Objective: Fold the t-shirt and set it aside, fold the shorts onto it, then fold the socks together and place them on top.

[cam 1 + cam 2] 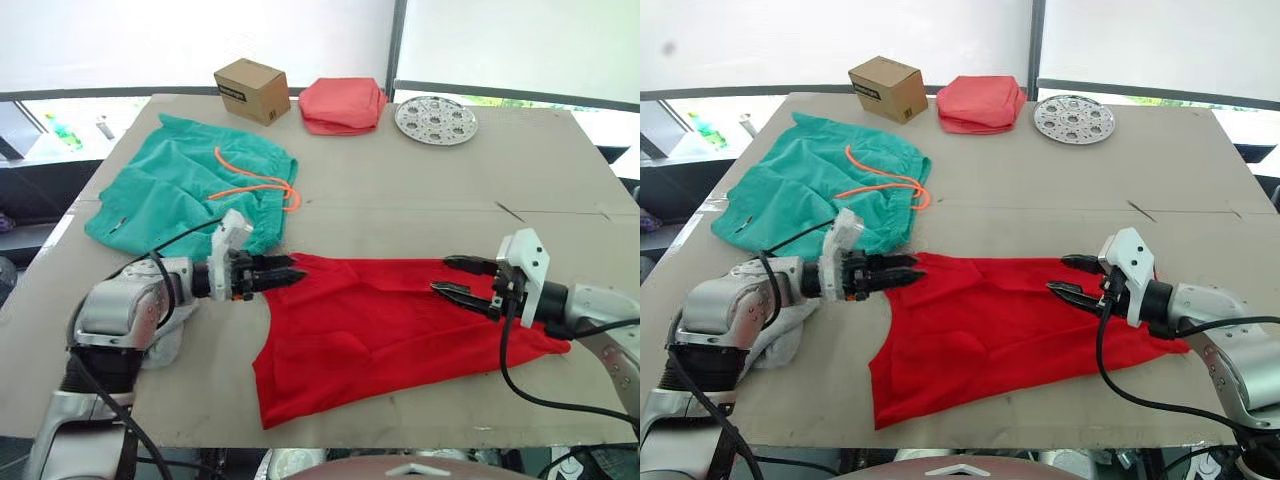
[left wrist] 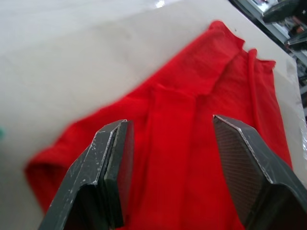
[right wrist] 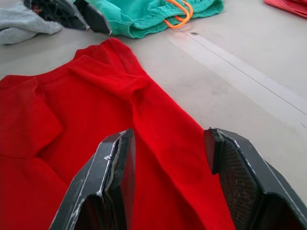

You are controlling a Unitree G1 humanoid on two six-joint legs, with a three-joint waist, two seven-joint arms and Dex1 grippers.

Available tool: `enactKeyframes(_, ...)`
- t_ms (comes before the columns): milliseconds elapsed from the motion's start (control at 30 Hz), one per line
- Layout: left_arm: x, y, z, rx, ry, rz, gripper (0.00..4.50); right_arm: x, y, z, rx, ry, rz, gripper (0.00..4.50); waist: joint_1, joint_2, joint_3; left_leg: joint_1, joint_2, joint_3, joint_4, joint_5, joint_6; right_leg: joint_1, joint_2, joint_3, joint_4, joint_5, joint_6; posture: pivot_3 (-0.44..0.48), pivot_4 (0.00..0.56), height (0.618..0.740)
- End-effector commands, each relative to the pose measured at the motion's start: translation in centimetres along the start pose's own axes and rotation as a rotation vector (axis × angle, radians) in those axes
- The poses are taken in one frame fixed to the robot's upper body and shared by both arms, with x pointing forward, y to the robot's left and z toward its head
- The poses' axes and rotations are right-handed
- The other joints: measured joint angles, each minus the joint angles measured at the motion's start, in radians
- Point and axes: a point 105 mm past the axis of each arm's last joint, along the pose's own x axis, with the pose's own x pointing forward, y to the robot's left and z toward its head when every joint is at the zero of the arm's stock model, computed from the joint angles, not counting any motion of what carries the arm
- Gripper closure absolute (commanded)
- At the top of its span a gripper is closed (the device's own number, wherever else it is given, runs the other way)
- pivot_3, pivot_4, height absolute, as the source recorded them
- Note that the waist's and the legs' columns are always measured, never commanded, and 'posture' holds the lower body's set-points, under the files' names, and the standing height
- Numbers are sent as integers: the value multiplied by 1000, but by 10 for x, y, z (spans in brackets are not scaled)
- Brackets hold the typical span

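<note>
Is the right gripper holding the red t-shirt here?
No, the right gripper hovers open over the t-shirt, its fingers spread with no cloth pinched between them.

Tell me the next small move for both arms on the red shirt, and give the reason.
Probably lower both tools and close them on the t-shirt. The left tool hangs open at one end of its far edge, the right tool open over the other end, and neither grips cloth, so a fold cannot start.
</note>
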Motion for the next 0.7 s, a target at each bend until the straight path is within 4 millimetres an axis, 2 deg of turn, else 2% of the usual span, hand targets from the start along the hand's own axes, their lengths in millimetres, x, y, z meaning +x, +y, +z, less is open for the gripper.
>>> enactKeyframes(33,12,0,-5,34,29,23,1679,-1,4,9,-48,-23,17,2049,1,0,0,0,0,0,0,0,0,0,0,0,0,0,0,0,150,740)
enactKeyframes(167,18,-6,-18,49,85,-9,1679,-2,2,8,-54,-18,10,2049,-1,0,0,0,0,0,1,0,0,0,0,0,0,1,-2,0,150,740)
enactKeyframes(300,7,-21,-32,2,185,-114,1679,-6,1,5,-52,-6,3,2049,-3,0,0,0,0,0,-1,0,0,0,1,0,0,1,-3,0,150,740)
enactKeyframes(367,-5,-35,-29,4,187,-210,1679,-7,1,4,-51,-2,-2,2049,-5,0,0,0,1,0,-1,0,0,-1,1,1,-1,1,-3,0,150,740)
enactKeyframes(433,-13,-38,-19,1,160,-243,1679,-8,0,4,-49,-2,-7,2049,-3,1,1,0,1,1,-2,0,0,-1,1,1,-1,1,-3,0,150,740)
enactKeyframes(567,-16,-28,-11,28,126,-203,1679,-6,1,2,-45,0,-8,2049,3,1,1,0,1,0,0,0,0,-1,-1,0,-1,-1,1,0,150,740)
enactKeyframes(700,1,-9,1,51,53,-95,1679,-2,2,1,-48,4,4,2049,3,1,1,0,0,0,1,0,0,0,-2,0,0,-1,1,0,150,740)
